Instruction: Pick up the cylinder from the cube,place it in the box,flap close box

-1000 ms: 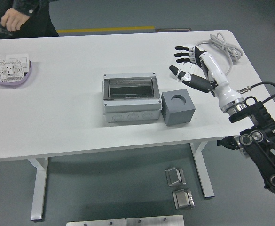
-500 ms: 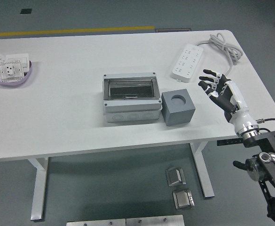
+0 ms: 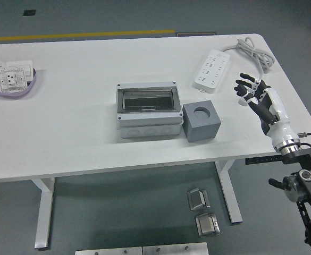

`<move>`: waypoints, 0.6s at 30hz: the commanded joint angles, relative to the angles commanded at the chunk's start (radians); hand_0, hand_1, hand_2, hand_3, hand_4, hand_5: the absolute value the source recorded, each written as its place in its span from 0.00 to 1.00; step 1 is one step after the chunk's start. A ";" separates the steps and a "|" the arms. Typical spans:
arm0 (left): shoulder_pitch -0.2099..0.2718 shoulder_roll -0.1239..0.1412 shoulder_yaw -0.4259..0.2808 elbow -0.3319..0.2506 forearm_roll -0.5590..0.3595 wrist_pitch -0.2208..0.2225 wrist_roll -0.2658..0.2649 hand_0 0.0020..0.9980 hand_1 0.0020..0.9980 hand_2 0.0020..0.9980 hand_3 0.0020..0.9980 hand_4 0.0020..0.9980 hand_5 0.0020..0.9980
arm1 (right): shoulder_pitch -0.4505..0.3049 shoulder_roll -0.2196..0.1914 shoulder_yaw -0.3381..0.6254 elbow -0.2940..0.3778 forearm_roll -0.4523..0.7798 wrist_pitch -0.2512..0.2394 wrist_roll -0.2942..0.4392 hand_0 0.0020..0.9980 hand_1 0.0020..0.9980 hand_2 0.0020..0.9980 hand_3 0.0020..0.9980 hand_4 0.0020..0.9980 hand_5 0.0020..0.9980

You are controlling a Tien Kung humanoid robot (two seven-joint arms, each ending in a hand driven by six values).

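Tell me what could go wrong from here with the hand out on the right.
1. The cube shows only an empty round socket on top; no cylinder is visible, so a pick may close on nothing.
2. The right hand hovers open near the power strip and its cable; reaching in could snag them.
3. The cube sits tight against the box; a nudge could shift both.

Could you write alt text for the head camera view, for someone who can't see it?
A robot's right hand, fingers spread and holding nothing, hovers over the right side of a white table. At the table's centre a grey box stands beside a grey cube with a round hole on top; a white power strip lies behind.
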 joint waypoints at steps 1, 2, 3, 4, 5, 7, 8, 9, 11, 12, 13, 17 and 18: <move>0.000 0.000 0.000 0.000 0.000 0.000 0.000 0.69 0.68 0.69 0.81 0.77 0.44 | -0.001 0.001 0.002 0.000 0.001 -0.001 0.001 0.80 0.74 0.78 0.81 0.92 0.54; 0.001 -0.001 0.000 0.000 -0.001 0.000 0.000 0.69 0.68 0.69 0.81 0.77 0.44 | -0.002 0.004 0.006 0.001 0.002 -0.002 0.003 0.80 0.74 0.78 0.81 0.92 0.54; 0.001 -0.001 0.000 0.000 -0.002 0.000 0.000 0.69 0.68 0.69 0.81 0.77 0.44 | -0.002 0.005 0.009 0.002 0.003 -0.003 0.005 0.79 0.74 0.78 0.81 0.90 0.52; 0.002 -0.001 0.000 0.000 -0.002 0.000 0.000 0.69 0.68 0.69 0.81 0.77 0.44 | -0.003 0.008 0.013 0.003 0.003 -0.004 0.007 0.79 0.74 0.78 0.81 0.90 0.52; 0.002 -0.001 0.000 0.000 -0.002 0.000 0.000 0.69 0.68 0.69 0.81 0.77 0.44 | -0.004 0.009 0.015 0.004 0.003 -0.005 0.008 0.79 0.74 0.78 0.81 0.90 0.52; 0.004 -0.002 -0.001 0.000 -0.001 0.000 0.001 0.69 0.68 0.69 0.81 0.77 0.44 | -0.004 0.010 0.020 0.006 0.002 -0.007 0.010 0.79 0.74 0.78 0.81 0.90 0.52; 0.005 -0.002 -0.003 0.000 0.001 0.000 0.002 0.69 0.68 0.69 0.81 0.77 0.44 | -0.003 0.010 0.023 0.006 0.001 -0.008 0.011 0.79 0.74 0.78 0.81 0.90 0.52; 0.006 -0.002 -0.005 0.000 0.004 0.000 0.003 0.69 0.68 0.69 0.81 0.77 0.44 | -0.004 0.011 0.025 0.008 0.000 -0.009 0.012 0.79 0.73 0.77 0.81 0.93 0.55; 0.006 -0.002 -0.007 0.000 0.006 0.000 0.004 0.69 0.68 0.69 0.81 0.77 0.44 | -0.005 0.011 0.030 0.011 -0.004 -0.010 0.012 0.79 0.73 0.77 0.81 0.93 0.55; 0.006 -0.001 -0.008 0.000 0.007 0.000 0.004 0.69 0.68 0.69 0.81 0.77 0.44 | -0.006 0.011 0.033 0.013 -0.009 -0.011 0.012 0.79 0.73 0.77 0.81 0.93 0.55; 0.006 -0.001 -0.010 0.000 0.007 0.000 0.004 0.69 0.68 0.69 0.81 0.77 0.44 | -0.007 0.010 0.036 0.016 -0.015 -0.012 0.012 0.79 0.73 0.77 0.81 0.93 0.55; 0.002 0.003 -0.009 0.000 0.006 0.000 0.003 0.69 0.68 0.69 0.81 0.77 0.44 | -0.009 0.009 0.048 0.027 -0.038 -0.019 0.010 0.79 0.73 0.77 0.81 0.94 0.56; 0.000 0.003 -0.009 0.000 0.005 0.000 0.002 0.69 0.68 0.69 0.81 0.77 0.44 | -0.009 0.009 0.050 0.029 -0.044 -0.021 0.010 0.79 0.73 0.77 0.81 0.94 0.56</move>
